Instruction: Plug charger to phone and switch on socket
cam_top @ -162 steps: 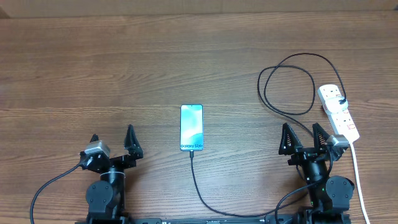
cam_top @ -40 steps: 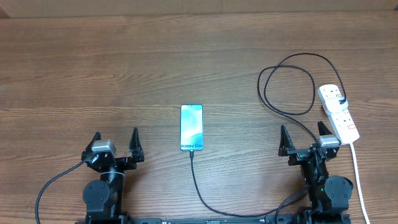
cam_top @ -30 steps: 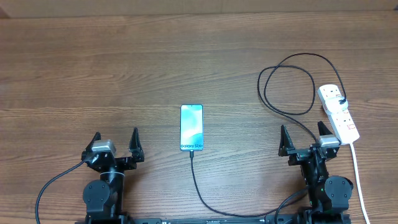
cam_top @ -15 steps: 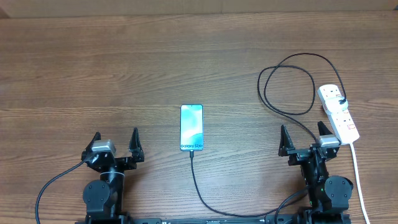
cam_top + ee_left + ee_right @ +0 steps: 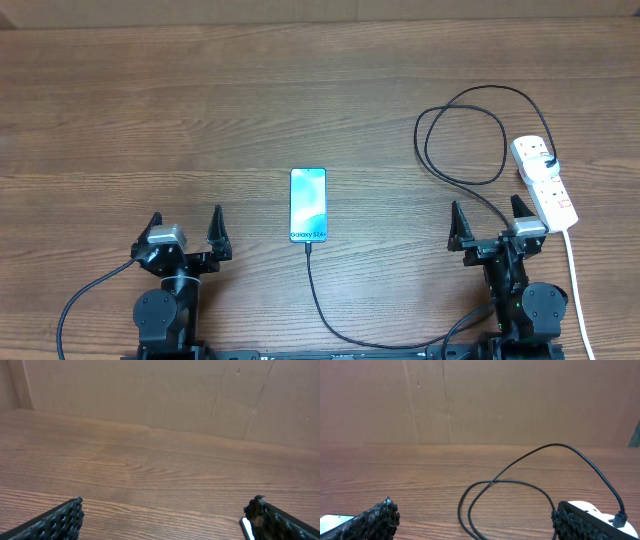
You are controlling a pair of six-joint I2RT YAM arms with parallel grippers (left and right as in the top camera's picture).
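The phone [image 5: 308, 205] lies flat at the table's middle, its "Galaxy S24+" text at the near end. The charger cable [image 5: 318, 300] runs from the phone's near end toward the front edge, then loops [image 5: 462, 135] up to its black plug head in the socket [image 5: 545, 183], a white power strip at the right. My left gripper [image 5: 184, 225] is open and empty, left of the phone. My right gripper [image 5: 488, 218] is open and empty, just left of the socket. The right wrist view shows the cable loop [image 5: 505, 485] and the socket's end [image 5: 595, 510].
The socket's thick white cord [image 5: 577, 290] runs down the right side to the front edge. A brown cardboard wall [image 5: 150, 390] stands at the table's far side. Both arm bases sit at the front edge.
Compared with several seconds ago, both grippers have turned a little and shifted slightly. Nothing has moved in the last second.
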